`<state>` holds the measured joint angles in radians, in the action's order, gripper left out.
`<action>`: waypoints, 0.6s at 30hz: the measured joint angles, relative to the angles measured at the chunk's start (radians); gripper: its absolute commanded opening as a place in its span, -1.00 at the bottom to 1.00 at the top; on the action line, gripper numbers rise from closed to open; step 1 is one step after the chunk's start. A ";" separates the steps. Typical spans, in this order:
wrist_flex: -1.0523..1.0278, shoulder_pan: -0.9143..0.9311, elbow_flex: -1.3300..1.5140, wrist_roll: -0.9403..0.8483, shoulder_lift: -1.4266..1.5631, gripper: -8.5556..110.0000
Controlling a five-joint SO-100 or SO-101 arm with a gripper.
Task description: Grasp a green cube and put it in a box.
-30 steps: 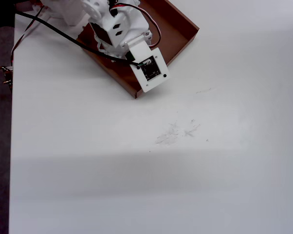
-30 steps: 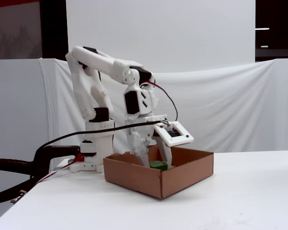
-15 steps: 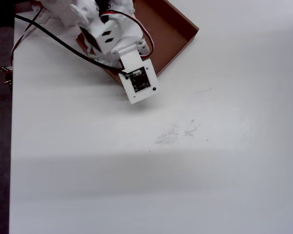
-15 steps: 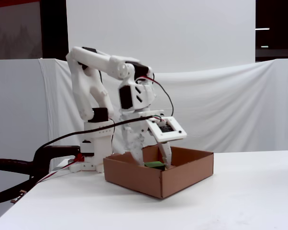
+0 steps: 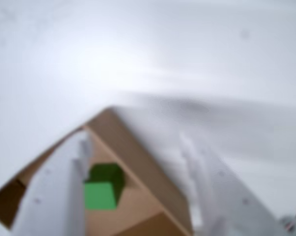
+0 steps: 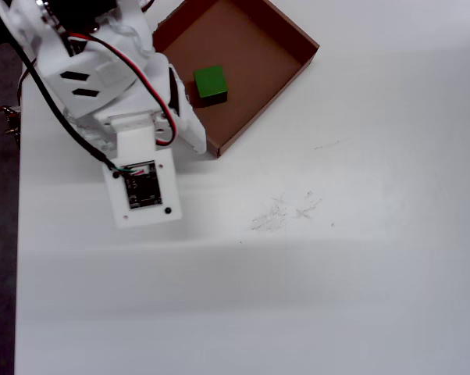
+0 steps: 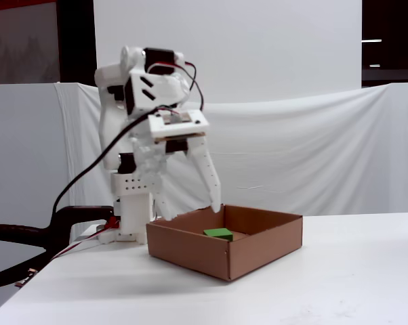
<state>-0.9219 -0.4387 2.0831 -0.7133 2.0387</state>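
The green cube [image 6: 210, 82] lies free on the floor of the brown cardboard box [image 6: 260, 111], near the box's left wall in the overhead view. From the fixed view only the top of the green cube [image 7: 219, 233] shows over the wall of the box [image 7: 190, 250]. My gripper [image 7: 186, 210] hangs open and empty above the box's near-left rim. In the blurred wrist view the gripper [image 5: 135, 147] straddles a box wall [image 5: 133, 152], and the cube [image 5: 101, 191] sits just inside the left finger [image 5: 64, 191], apart from the right one.
Black and red cables [image 6: 71, 125] run along the arm to the table's left edge [image 6: 18, 234]. Faint scuff marks [image 6: 282, 209] mark the white tabletop. A white cloth [image 7: 312, 156] hangs behind the table.
The arm has risen and swung back out of the box toward the table's left. The green cube stays on the box floor and now shows uncovered from overhead.
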 measured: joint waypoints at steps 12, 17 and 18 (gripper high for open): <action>0.252 0.301 0.396 -0.224 0.339 -0.65; 0.147 0.328 0.552 -0.281 0.569 -0.68; 0.109 0.330 0.580 -0.293 0.618 -0.68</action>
<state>-0.8130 -0.1089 2.6630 -1.0063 2.6569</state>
